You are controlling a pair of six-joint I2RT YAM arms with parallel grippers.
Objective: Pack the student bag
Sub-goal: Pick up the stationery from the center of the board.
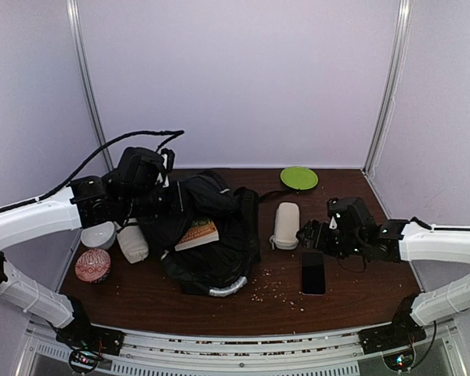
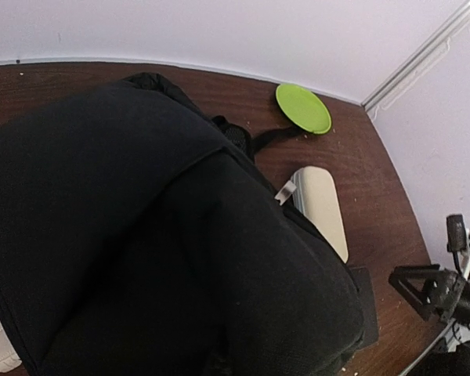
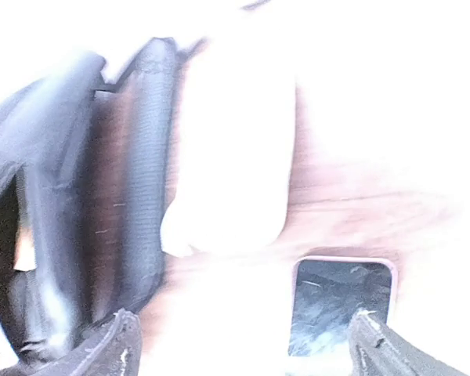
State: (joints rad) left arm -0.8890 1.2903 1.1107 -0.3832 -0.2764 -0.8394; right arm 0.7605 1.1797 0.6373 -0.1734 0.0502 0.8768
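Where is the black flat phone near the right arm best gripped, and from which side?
Probably across its two long edges near the middle, coming straight down from above: the black flat phone lies flat on the brown wooden table, so only its thin sides offer a hold. The open right claw is nearest.

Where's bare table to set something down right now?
Bare: the near strip in front of the student bag and phone, with crumbs; the back-right corner beside the green plate. Crowded: left of the bag, and between bag, beige pouch and right hand.
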